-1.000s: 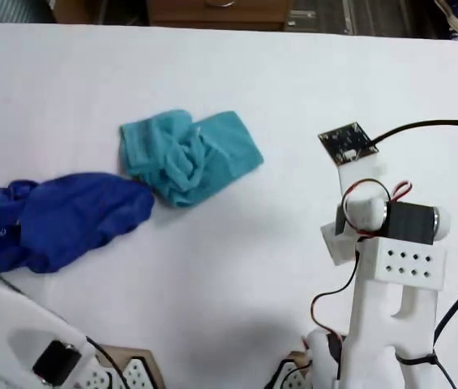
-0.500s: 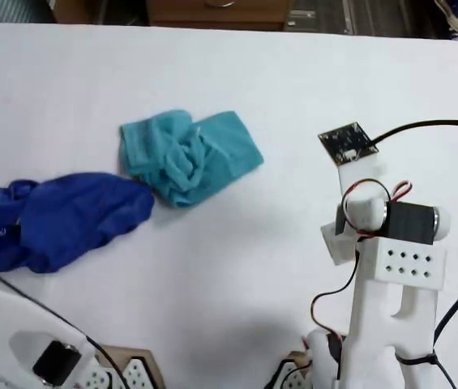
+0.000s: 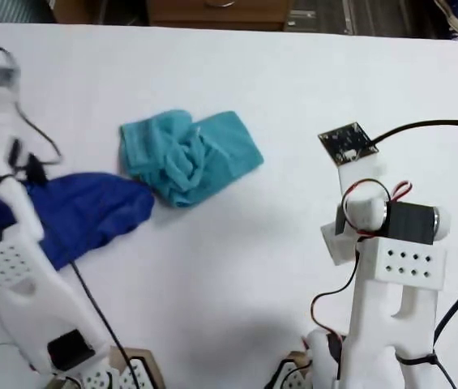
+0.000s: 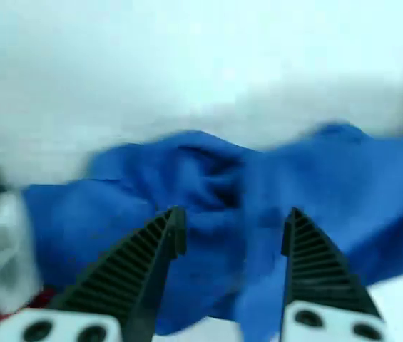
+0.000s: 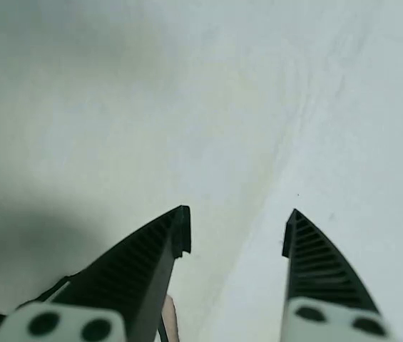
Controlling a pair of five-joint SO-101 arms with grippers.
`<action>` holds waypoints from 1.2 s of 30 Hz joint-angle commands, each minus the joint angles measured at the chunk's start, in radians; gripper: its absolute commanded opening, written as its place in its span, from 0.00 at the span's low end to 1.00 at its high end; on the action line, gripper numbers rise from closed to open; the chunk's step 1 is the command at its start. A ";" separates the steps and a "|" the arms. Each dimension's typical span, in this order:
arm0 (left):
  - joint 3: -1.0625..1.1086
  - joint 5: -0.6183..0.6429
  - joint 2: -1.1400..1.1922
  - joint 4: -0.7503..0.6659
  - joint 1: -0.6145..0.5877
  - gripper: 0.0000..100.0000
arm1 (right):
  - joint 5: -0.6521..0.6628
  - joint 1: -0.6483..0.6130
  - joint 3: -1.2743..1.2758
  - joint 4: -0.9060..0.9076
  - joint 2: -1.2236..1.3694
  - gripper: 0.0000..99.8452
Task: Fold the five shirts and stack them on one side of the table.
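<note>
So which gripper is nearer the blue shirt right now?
Left. The left gripper hangs open directly over the blue shirt; the right gripper is open above the table, well away from it.

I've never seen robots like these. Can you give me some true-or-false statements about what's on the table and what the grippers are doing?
1. The left gripper is open above the blue shirt. True.
2. The right gripper holds the teal shirt. False: it is open over bare table.
3. The teal shirt is crumpled. True.
4. The blue shirt is stacked on the teal one. False: they lie side by side.
</note>
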 commanded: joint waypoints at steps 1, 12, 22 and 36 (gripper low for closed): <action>0.219 -0.011 -0.201 -0.040 0.046 0.24 | 0.005 -0.008 -0.006 -0.015 0.008 0.22; 1.152 -0.089 -0.810 -0.640 0.066 0.24 | 0.005 -0.008 -0.006 -0.015 0.010 0.22; 1.383 -0.181 -0.730 -0.928 0.028 0.24 | 0.005 -0.008 -0.006 -0.015 0.010 0.22; 0.667 -0.069 -0.509 -0.769 -0.407 0.02 | 0.005 -0.007 -0.006 -0.013 0.008 0.22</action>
